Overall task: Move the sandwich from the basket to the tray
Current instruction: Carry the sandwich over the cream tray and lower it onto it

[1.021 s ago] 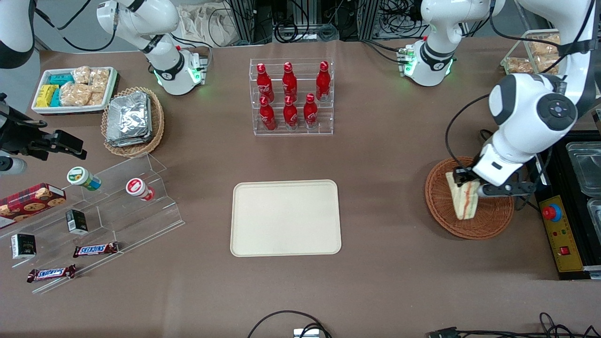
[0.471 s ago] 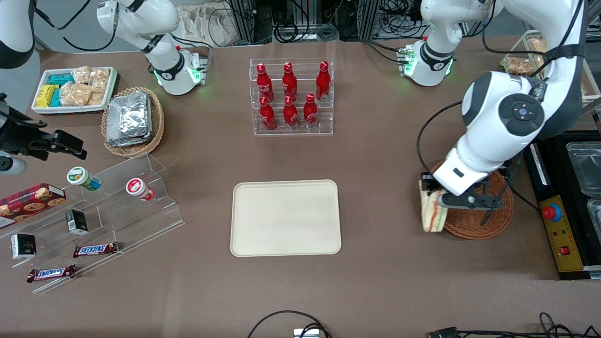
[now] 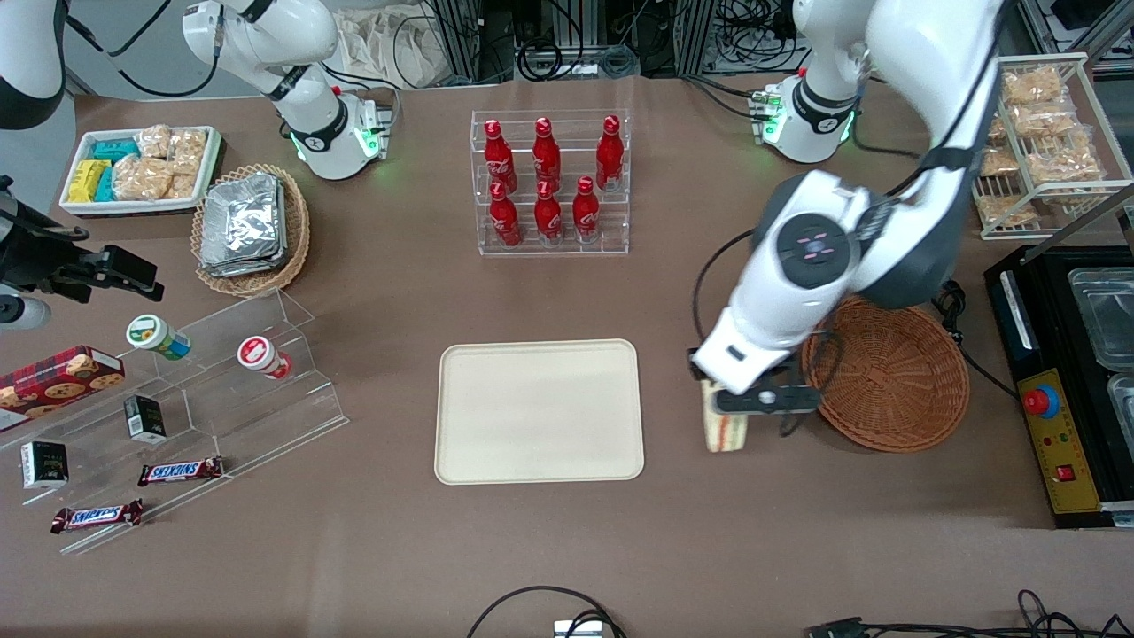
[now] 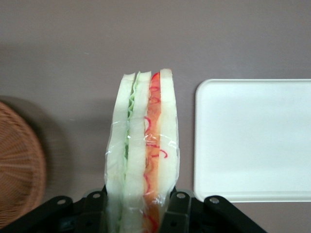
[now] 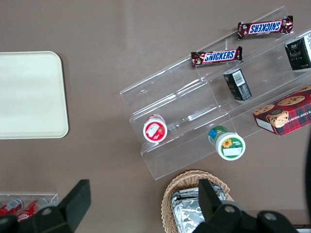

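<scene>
The sandwich (image 3: 725,429) (image 4: 143,155), a clear-wrapped wedge of white bread with green and orange-red filling, hangs above the bare tabletop between the basket and the tray. My left gripper (image 3: 722,403) (image 4: 141,213) is shut on it, a black finger pressed against each bread face. The round brown wicker basket (image 3: 886,372) (image 4: 19,165) lies beside it toward the working arm's end and holds nothing. The cream rectangular tray (image 3: 539,411) (image 4: 252,141) lies flat at the table's middle, a short gap away from the sandwich.
A clear rack of red bottles (image 3: 549,184) stands farther from the front camera than the tray. A black control box with a red button (image 3: 1059,434) sits beside the basket, and a wire rack of snack packs (image 3: 1036,142) stands farther back. Tiered acrylic shelves (image 3: 177,399) occupy the parked arm's end.
My left gripper has carried the sandwich up out of the basket and sideways toward the tray; it now hangs over the table between them, and the basket is left empty.
</scene>
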{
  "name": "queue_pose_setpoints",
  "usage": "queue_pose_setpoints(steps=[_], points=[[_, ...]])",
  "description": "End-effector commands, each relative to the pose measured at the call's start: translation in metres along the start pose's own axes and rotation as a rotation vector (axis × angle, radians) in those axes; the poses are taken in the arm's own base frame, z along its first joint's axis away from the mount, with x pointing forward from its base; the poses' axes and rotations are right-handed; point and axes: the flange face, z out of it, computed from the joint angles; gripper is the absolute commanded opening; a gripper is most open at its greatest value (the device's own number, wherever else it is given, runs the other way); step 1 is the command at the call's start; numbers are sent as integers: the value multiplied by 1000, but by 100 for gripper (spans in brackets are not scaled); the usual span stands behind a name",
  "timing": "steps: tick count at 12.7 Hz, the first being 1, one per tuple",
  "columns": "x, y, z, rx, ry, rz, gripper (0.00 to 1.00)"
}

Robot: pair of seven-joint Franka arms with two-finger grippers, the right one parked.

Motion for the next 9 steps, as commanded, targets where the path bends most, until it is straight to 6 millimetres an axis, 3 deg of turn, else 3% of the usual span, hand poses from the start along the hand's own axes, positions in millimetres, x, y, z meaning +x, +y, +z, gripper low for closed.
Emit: queue_pose_setpoints(steps=[1, 5, 9], points=[[15, 38, 15, -17, 4, 1, 40], [-3, 97, 53, -48, -12, 66, 40], [-20, 126, 109, -53, -46, 46, 40]])
